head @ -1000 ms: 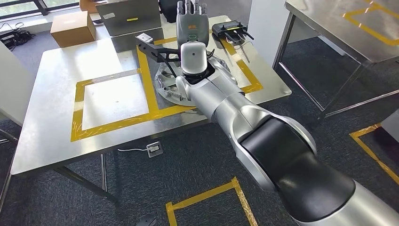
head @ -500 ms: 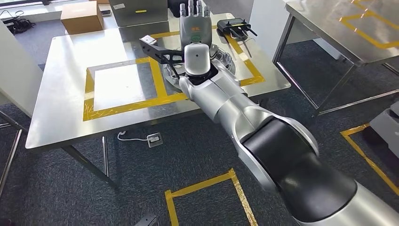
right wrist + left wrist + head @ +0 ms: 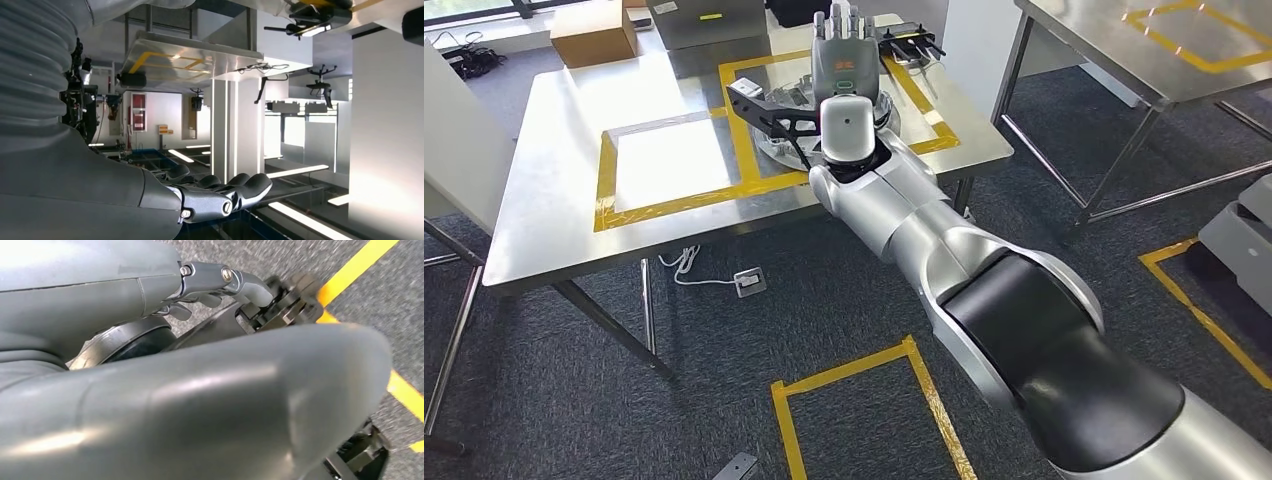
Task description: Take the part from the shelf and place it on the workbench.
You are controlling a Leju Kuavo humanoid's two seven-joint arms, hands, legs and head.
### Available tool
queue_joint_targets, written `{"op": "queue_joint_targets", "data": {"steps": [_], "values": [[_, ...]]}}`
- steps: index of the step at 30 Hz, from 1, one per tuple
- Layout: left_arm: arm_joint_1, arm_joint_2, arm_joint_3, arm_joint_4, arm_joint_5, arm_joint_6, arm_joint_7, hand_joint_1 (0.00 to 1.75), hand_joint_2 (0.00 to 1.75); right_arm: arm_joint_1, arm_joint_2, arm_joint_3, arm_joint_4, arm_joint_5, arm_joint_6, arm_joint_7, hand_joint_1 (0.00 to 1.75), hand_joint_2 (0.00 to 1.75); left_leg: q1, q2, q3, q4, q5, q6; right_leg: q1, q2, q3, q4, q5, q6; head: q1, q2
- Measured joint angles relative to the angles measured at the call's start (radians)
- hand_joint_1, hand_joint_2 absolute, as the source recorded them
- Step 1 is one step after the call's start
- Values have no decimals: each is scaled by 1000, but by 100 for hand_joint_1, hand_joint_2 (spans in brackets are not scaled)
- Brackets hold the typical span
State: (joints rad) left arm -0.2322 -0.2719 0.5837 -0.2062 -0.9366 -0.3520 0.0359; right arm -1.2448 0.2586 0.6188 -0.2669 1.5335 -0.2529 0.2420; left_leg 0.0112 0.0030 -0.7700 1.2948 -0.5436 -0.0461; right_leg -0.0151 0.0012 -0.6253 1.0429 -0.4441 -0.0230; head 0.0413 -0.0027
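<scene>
**A:** Where is the part you're after?

**B:** Look at the head view. The round silver metal part lies on the brushed stainless-steel workbench (image 3: 544, 220), inside the right-hand square of yellow tape (image 3: 742, 142). The black angular bracket on your right wrist juts out over the tape strip between the two squares. Your right arm covers much of the disc, so you cannot read its full outline.

**A:** And the right hand?

**B:** The right hand (image 3: 842, 48), grey with a smooth pale wrist cap, is stretched flat above the part, fingers straight and side by side, holding nothing. The right wrist view shows the same dark, glossy fingers (image 3: 240, 186) extended with only air past them.

**A:** The left hand?

**B:** In the left wrist view you see the left hand (image 3: 200, 390) very close: a thick matte grey thumb, dark fingers behind it, speckled carpet with yellow tape beyond. I cannot tell whether those fingers are apart or together.

**A:** Anything else on the bench?

**B:** A brown cardboard box (image 3: 592, 32) at the far left corner, a grey metal case (image 3: 714, 22) beside it, and a black handset with thin antennas (image 3: 911, 42) at the far right.
</scene>
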Motion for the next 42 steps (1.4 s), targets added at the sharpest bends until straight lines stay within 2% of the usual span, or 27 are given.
{"op": "queue_joint_targets", "data": {"steps": [2,3,4,6,7,9,10,11,14,15,16,17,19,21,23,25,26,29,30,31,33,35,36,38,40,41,42], "values": [[0,1,0,0,0,0,0,0,0,3,-1,0,0,0,0,0,0,175,2,0,39,12,30,-3,-1,0,-29,1,23,6,0,0],[0,2,0,0,-1,0,0,0,0,4,-2,0,0,0,0,0,0,175,4,0,82,-31,51,-3,-3,0,-43,3,33,10,0,0],[-2,2,0,0,-1,0,0,0,0,3,-2,0,0,0,-1,1,0,175,5,-1,134,-94,52,-4,-3,0,-54,4,42,16,0,0],[-4,1,-2,0,-3,0,0,0,0,2,-3,0,0,0,-3,3,0,175,1,-6,211,-206,29,6,-3,0,-66,5,60,29,1,0],[-4,1,-3,0,-3,0,0,0,0,1,-4,0,0,0,-3,4,0,175,-3,-8,224,-234,17,15,-2,-1,-68,2,71,37,2,0],[-4,1,-5,0,-4,0,1,0,0,3,-8,0,1,0,-4,4,0,175,-6,-8,217,-245,30,38,-5,0,-71,-7,87,50,2,0],[-4,1,-5,0,-4,0,1,0,0,3,-11,0,1,0,-4,4,0,175,-5,-7,210,-247,41,49,-6,0,-76,-2,77,56,3,0],[-3,0,-5,1,-4,0,2,0,0,4,-14,0,2,0,-4,4,0,175,-5,-6,200,-250,53,59,-7,0,-86,21,48,60,4,0],[-4,0,-5,1,-4,0,2,0,0,5,-19,0,2,0,-4,6,0,44,-9,-4,157,-251,91,74,-3,1,-133,194,-96,63,6,0],[-3,0,-5,1,-4,0,1,0,0,6,-20,0,3,0,-4,6,0,0,-12,-4,141,-251,103,77,0,1,-140,250,-118,61,6,0],[-3,0,-5,1,-4,0,1,0,0,7,-20,0,3,1,-4,5,0,0,-15,-4,125,-250,116,78,3,1,-135,280,-114,57,6,0],[-3,0,-5,1,-4,0,1,0,0,7,-20,0,3,2,-4,4,0,0,-19,-4,109,-250,128,80,8,1,-112,276,-92,50,6,0],[-3,-1,-5,1,-4,0,0,0,0,7,-20,0,3,5,-4,3,0,0,-26,-4,84,-249,151,81,22,0,-20,177,-58,25,5,0],[-4,-3,-5,1,-4,1,-1,0,0,4,-17,0,1,8,-4,1,0,0,-28,-3,72,-250,170,75,34,-2,70,47,-77,3,5,0],[-5,-5,-6,1,-4,1,-2,0,0,1,-14,0,0,11,-2,-1,0,0,-26,0,70,-258,190,63,38,-3,96,-8,-87,-5,7,0],[-5,-5,-6,1,-4,1,-2,0,0,-1,-13,0,0,14,0,-1,0,0,-23,-1,65,-263,193,51,33,-5,89,-22,-61,-10,9,0],[-4,-5,-6,1,-4,1,-2,0,0,-1,-12,0,0,15,2,-1,0,0,-23,-2,58,-250,171,45,29,-7,82,-29,-45,-13,8,0],[-4,-3,-6,1,-4,1,-1,0,0,1,-10,0,1,17,4,0,0,0,-13,-5,23,-99,29,22,17,-10,43,-37,-3,-16,5,0],[-4,-2,-6,1,-4,1,-1,0,0,2,-10,0,1,17,4,0,0,0,-9,-5,16,-37,3,16,13,-10,27,-37,10,-13,5,0],[-4,-1,-6,1,-4,1,-1,0,0,4,-10,0,1,17,5,0,0,0,-3,-5,18,5,2,9,10,-10,10,-36,23,-9,5,0],[-4,0,-6,1,-4,1,-1,0,0,8,-10,0,1,18,5,0,0,0,6,-4,67,-8,48,-2,2,-10,-23,-32,47,1,5,0],[-6,0,-6,1,-4,1,0,0,0,7,-10,0,1,18,4,0,0,0,13,-6,170,-134,54,-10,-3,-10,-52,-22,66,16,5,0],[-7,1,-6,1,-4,1,0,0,0,7,-10,0,0,18,4,0,0,0,12,-7,213,-195,40,-7,-4,-11,-62,-18,76,24,6,0],[-10,0,-6,1,-4,1,0,0,0,7,-10,0,0,18,4,0,0,0,5,-10,244,-255,17,11,-4,-11,-72,-19,96,39,7,0],[-9,0,-6,1,-4,1,2,0,0,9,-13,0,2,18,6,0,0,0,4,-8,225,-256,35,35,-7,-11,-80,-23,105,52,8,0],[-8,0,-6,2,-5,1,2,0,0,10,-15,0,2,18,6,1,0,0,4,-7,215,-257,47,46,-9,-10,-89,-10,85,57,9,0],[-8,0,-7,2,-5,1,2,0,0,11,-18,0,3,18,7,1,0,0,6,-5,202,-259,60,56,-9,-8,-103,23,46,61,11,0]]}}
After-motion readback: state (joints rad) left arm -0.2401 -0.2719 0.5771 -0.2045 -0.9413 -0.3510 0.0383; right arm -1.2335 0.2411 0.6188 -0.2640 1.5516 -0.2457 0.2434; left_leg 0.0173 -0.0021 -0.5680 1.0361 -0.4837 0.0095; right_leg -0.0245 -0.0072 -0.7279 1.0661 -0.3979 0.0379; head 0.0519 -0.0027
